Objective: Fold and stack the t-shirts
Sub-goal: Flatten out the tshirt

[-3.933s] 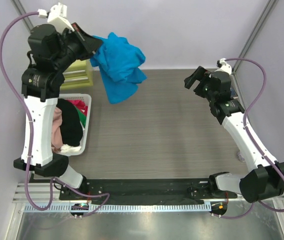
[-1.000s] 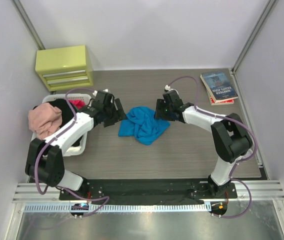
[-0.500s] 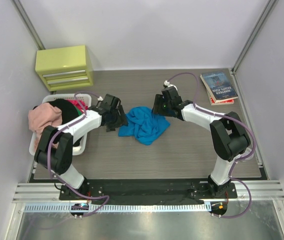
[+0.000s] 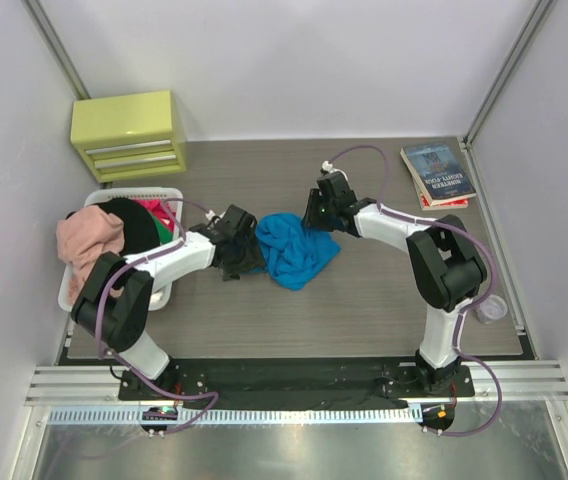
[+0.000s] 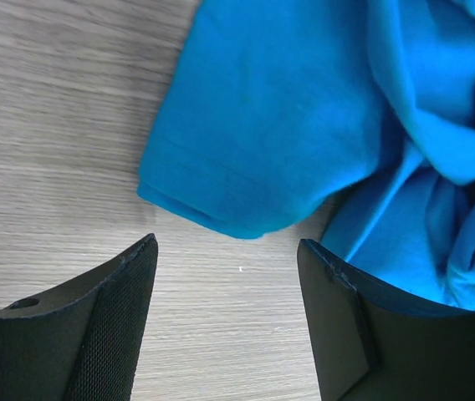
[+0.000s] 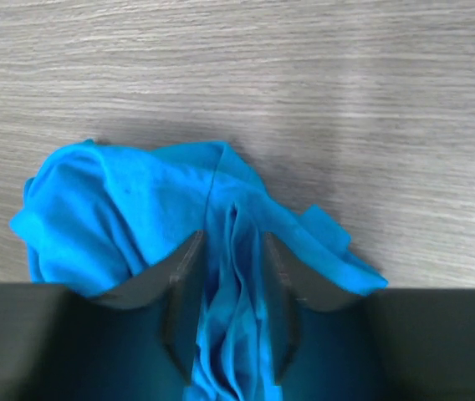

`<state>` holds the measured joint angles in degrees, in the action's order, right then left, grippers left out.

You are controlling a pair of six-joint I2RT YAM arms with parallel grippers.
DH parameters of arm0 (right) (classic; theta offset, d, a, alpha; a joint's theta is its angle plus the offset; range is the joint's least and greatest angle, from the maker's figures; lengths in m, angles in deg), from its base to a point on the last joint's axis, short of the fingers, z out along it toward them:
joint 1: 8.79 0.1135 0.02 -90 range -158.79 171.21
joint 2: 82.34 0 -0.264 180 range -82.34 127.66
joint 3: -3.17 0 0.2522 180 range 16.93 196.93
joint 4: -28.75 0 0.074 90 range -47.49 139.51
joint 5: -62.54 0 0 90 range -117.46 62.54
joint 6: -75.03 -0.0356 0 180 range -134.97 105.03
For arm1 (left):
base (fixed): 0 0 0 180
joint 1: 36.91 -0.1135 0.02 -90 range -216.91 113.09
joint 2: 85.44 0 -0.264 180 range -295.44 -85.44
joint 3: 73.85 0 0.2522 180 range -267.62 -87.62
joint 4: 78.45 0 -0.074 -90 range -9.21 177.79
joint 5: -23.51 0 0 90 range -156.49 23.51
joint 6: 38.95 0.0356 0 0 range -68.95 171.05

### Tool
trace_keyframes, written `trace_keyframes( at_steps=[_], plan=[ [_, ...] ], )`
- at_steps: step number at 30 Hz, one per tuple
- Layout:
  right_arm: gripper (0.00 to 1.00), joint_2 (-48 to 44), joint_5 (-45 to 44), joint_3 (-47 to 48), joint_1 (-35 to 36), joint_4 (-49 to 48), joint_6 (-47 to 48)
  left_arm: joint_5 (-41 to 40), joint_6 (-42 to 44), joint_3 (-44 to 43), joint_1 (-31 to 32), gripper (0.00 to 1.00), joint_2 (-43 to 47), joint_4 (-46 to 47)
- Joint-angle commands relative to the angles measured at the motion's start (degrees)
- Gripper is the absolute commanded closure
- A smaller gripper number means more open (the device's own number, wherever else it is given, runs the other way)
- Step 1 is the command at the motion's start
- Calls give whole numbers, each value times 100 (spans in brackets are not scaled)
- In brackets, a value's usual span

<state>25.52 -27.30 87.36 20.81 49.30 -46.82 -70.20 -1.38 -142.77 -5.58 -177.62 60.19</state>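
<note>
Both arms have closed in on the turquoise t-shirt (image 4: pixel 296 252), which now lies crumpled mid-worktop (image 4: pixel 364 310). At the shirt's 9 o'clock edge, the left end effector (image 5: pixel 227 246) has its fingers spread wide, and a hemmed corner lies just ahead of the gap. At 1 o'clock, the right end effector (image 6: pixel 231 244) is nearly pressed together, pinching an upright ridge of the cloth.

Shirt (image 6: pixel 129 209), turquoise, bunched in a heap on the grey wood-grain desk (image 6: pixel 346 83). End effector (image 6: pixel 231 251) low in frame. Dark fingers (image 6: pixel 183 292) stand close together, a raised ridge of cloth pinched between them (creases run lengthwise through the gap). A small flap of cloth pokes out right.
</note>
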Motion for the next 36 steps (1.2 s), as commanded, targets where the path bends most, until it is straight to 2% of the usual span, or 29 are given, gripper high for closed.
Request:
trace_keyframes(
  at_steps=[1,2,5,10,16,21,23,25,30,33,36],
  plan=[
    [71,122,-210,366,45,-99,39,-227,-172,-4,75,32,253,167],
    [81,96,-323,374,45,-46,83,-236,-172,13,75,32,271,193],
    [99,-167,-639,287,45,103,162,-140,-154,14,92,32,367,351],
    [99,-993,-1404,-126,45,182,224,-428,-207,-74,154,31,351,387],
    [99,-2180,-2238,-592,37,192,268,-860,-698,-189,145,33,-10,17],
    [99,-2357,-2240,-803,-25,244,329,-886,-918,-92,145,35,-133,360],
    [99,-2348,-2196,-856,-34,306,294,-904,-1033,-118,145,42,-212,482],
    [99,-2365,-2187,-935,-34,306,233,-860,-1120,-118,145,43,-335,597],
    [99,-2374,-2205,-997,-25,306,268,-807,-1173,-75,294,42,-502,773],
    [99,-2313,-2187,-979,-34,332,303,-720,-1253,40,338,46,-581,1001],
    [99,-2225,-2170,-953,-43,332,312,-684,-1253,14,382,66,-687,1045]
  ],
)
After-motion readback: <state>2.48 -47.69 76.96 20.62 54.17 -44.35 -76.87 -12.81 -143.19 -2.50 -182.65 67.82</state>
